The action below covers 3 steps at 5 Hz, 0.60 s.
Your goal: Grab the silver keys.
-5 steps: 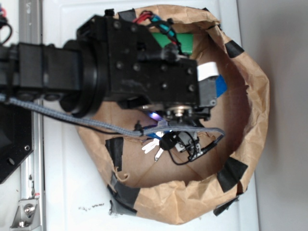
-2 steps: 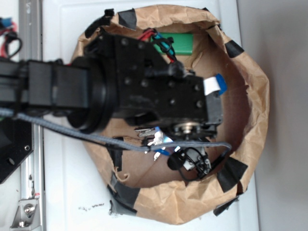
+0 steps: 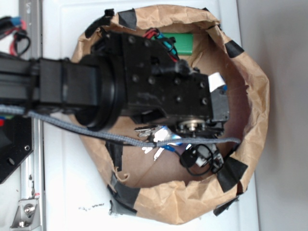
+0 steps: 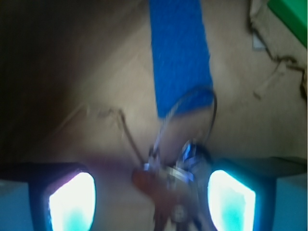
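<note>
Brown paper bowl (image 3: 250, 120) with black tape patches, on a white table (image 3: 62, 192). Claw (image 4: 151, 199): fingers (image 4: 72, 202) spread, glowing pads either side of the keys. Keys (image 4: 175, 185): blurred bunch between the pads, nearer the right one; ring and blue tag ahead. Green block (image 4: 291, 14): far ahead, right.
</note>
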Available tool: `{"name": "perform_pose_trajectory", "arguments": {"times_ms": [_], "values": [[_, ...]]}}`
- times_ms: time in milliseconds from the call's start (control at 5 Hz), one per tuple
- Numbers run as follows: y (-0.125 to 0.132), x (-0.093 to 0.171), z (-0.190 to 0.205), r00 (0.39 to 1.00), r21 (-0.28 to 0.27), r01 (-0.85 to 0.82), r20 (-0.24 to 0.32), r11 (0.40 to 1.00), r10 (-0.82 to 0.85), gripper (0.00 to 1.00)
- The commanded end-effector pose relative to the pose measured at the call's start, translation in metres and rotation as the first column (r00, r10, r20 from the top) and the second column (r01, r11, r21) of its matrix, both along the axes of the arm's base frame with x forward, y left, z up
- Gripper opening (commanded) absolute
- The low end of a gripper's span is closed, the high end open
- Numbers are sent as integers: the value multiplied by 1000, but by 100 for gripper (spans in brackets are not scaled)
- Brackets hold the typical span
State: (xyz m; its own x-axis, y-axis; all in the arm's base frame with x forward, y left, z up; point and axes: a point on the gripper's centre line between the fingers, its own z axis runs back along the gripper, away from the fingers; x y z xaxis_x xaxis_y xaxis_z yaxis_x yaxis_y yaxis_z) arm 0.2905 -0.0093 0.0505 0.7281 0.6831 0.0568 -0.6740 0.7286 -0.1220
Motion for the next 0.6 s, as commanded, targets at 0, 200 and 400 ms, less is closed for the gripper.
{"name": "perform_pose_trajectory", "arguments": {"times_ms": [0, 200, 400], "values": [[-3, 9, -7, 998, 49, 5, 66, 999, -8, 100], [-4, 8, -8, 998, 57, 8, 66, 998, -12, 100], [-4, 10, -9, 998, 59, 6, 62, 998, -10, 100]]}}
